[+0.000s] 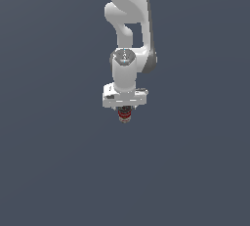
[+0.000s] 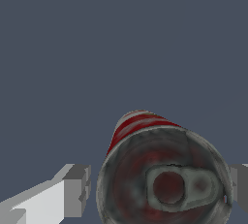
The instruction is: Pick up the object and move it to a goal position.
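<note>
The object is a small can point(image 1: 125, 116) with a red band and dark and whitish stripes. In the exterior view it sticks out just below the white gripper point(image 1: 125, 108), at the end of the arm that points straight down. In the wrist view the can's grey lid with its pull tab point(image 2: 164, 184) fills the lower middle, and the red striped side point(image 2: 138, 123) slants away behind it. One grey finger point(image 2: 75, 189) stands on one side of the can and the other finger point(image 2: 240, 184) on the opposite side, both close to it. The gripper is open around the can.
A uniform dark blue-grey surface point(image 1: 49, 171) fills both views. No goal marker, other object or edge shows. The white arm point(image 1: 128, 19) rises above the gripper to the exterior view's top edge.
</note>
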